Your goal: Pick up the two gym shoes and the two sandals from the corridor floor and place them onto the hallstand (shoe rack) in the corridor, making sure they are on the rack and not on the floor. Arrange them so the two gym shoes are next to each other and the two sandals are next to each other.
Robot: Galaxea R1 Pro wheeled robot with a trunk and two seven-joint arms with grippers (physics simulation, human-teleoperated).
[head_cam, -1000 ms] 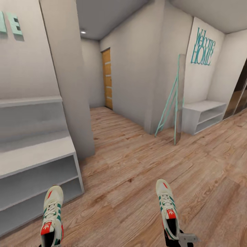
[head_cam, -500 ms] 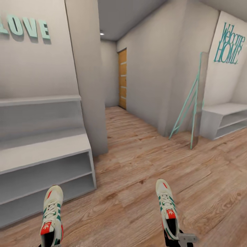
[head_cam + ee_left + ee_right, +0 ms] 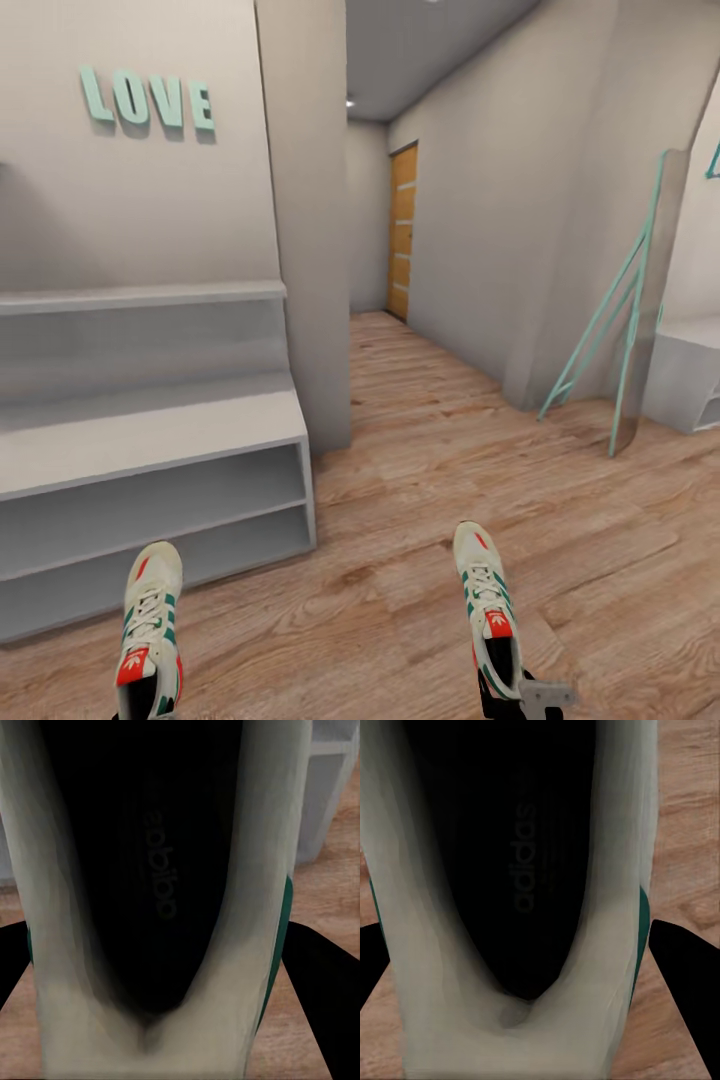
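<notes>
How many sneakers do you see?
2. One sneaker is held up in the left tool, in front of the grey shoe rack. The other sneaker is in the right tool, above the wood floor.

Evenly and softly lit in the head view, with no glare and only faint shading under the hallstand [image 3: 150, 440] bench top and inside its shelves. One small bright ceiling spot [image 3: 349, 102] deep in the passage (a second lamp partly visible at the top edge). Straight walls leaning outward toward the edges, a wide-lens stretch. Close and blurred in both wrist views, shoe interiors near-black, floor planks [image 3: 690, 810] soft.
</notes>
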